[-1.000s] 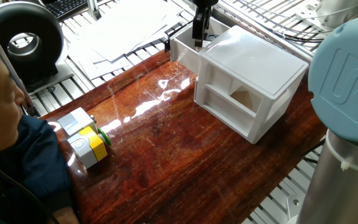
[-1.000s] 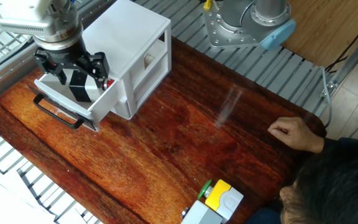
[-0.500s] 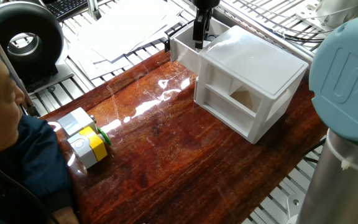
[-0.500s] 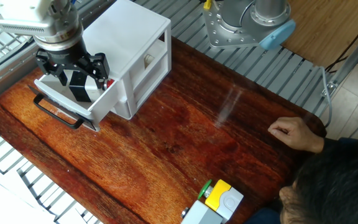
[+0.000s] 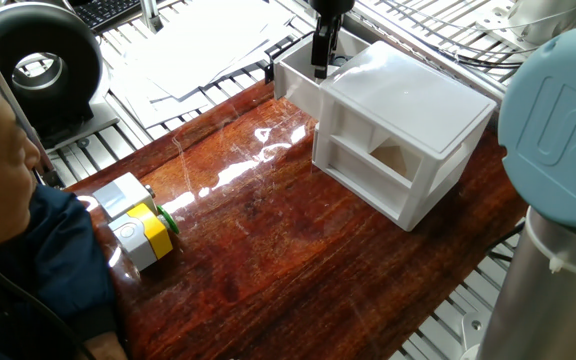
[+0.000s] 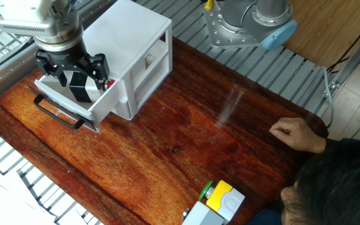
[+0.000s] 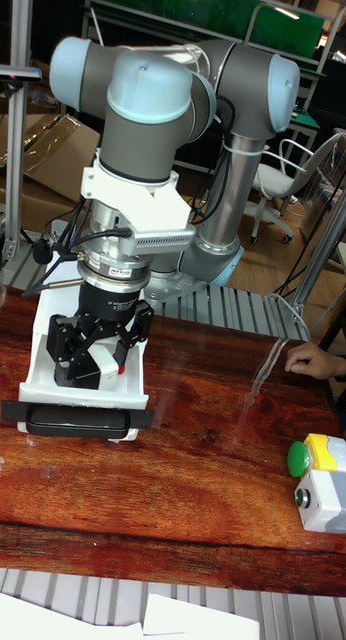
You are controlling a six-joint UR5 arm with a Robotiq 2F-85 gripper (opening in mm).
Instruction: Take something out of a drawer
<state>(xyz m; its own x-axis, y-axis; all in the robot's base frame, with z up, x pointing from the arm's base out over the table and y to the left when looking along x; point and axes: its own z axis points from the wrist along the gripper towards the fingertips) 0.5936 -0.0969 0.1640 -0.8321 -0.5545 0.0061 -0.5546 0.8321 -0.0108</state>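
Note:
The white drawer (image 6: 64, 107) stands pulled out of the top tier of the white cabinet (image 6: 136, 31), its black handle toward the table edge. My gripper (image 6: 79, 80) reaches down into it, fingers open around the something (image 6: 80, 92), a black-and-white block with a red knob facing the cabinet. In the tall fixed view the block (image 7: 85, 372) lies on the drawer (image 7: 83, 405) floor. From the opposite side only a finger (image 5: 320, 50) shows above the drawer (image 5: 296, 78); the block is hidden there.
A grey-and-yellow block with a green knob (image 5: 138, 222) sits at the opposite end of the wooden table (image 6: 186, 137). A person sits beside it, a hand (image 6: 295, 134) resting on the table edge. Papers (image 5: 203, 50) and a black round device (image 5: 38, 65) lie beyond the table.
The gripper has crept down slightly inside the drawer. Nothing else has moved.

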